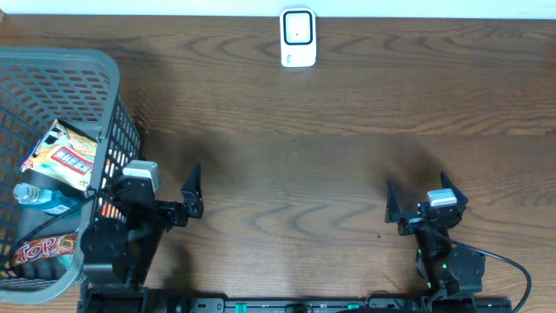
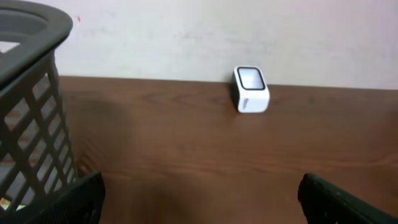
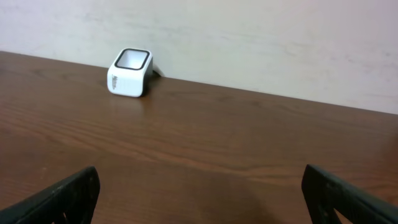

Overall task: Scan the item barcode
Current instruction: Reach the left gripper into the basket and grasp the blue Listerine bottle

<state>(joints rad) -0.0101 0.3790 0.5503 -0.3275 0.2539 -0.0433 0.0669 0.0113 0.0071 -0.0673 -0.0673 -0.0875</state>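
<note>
Dark wood-grain table (image 1: 287, 165) meets a pale wall (image 2: 186, 31) that the two wrist views take in best. The snack packet (image 1: 65, 155), orange and white, lies printed face up inside the grey lattice basket (image 1: 61, 56) at the table's left end. It is turned askew so that one corner points at the basket's far rim. Its right side is masked by the basket's right wall, so I cannot tell its long axis or where its barcode sits. Only the overhead view looks into the basket, where a clear bottle (image 1: 39, 196) and a red wrapper (image 1: 39, 250) lie nearer the front than the packet. The left wrist view shows the basket's outer lattice, and both wrist views take in table, wall and scanner (image 1: 297, 37). That white scanner stands well apart from the basket, off to its right at the far edge by the wall. Its long axis runs front to back and its dark-rimmed window is turned upward. The left gripper (image 1: 152, 189) hangs just beside the basket's right wall, jaws spread wide and empty. The right gripper (image 1: 423, 193), well apart from the basket across the table, is spread just as wide and holds nothing.
</note>
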